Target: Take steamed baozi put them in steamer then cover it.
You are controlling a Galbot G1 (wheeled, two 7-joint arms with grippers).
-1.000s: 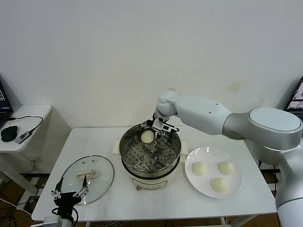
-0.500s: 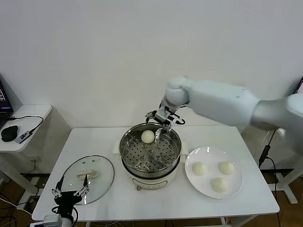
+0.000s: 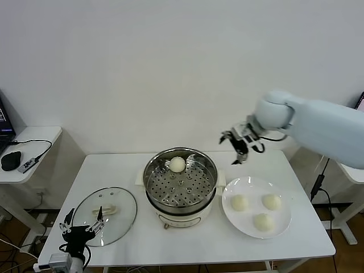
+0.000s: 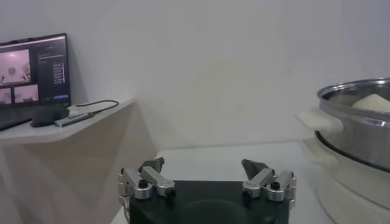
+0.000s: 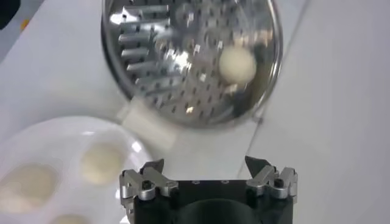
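Note:
One cream-white baozi (image 3: 177, 164) (image 5: 237, 65) lies on the perforated tray at the back of the steel steamer (image 3: 153, 193) (image 5: 119, 55) (image 4: 359, 131) in the middle of the table. Three more baozi (image 3: 239, 202) (image 3: 271, 201) (image 3: 263, 222) sit on the white plate (image 3: 284, 224) to its right; the right wrist view shows all three on that plate (image 5: 55, 137). My right gripper (image 3: 241, 143) (image 5: 207, 167) hangs open and empty in the air, behind the plate and right of the steamer. My left gripper (image 3: 82, 228) (image 4: 206, 167) stays open at the table's front left corner, by the lid.
The round glass lid (image 3: 122, 219) with its cream handle (image 3: 106, 210) lies flat on the table left of the steamer. A side desk (image 3: 34, 139) (image 4: 55, 128) with a mouse and cables stands to the far left. The wall is close behind the table.
My right gripper has left the baozi in the steamer, risen and swung right to above the back of the plate. The left arm has barely moved.

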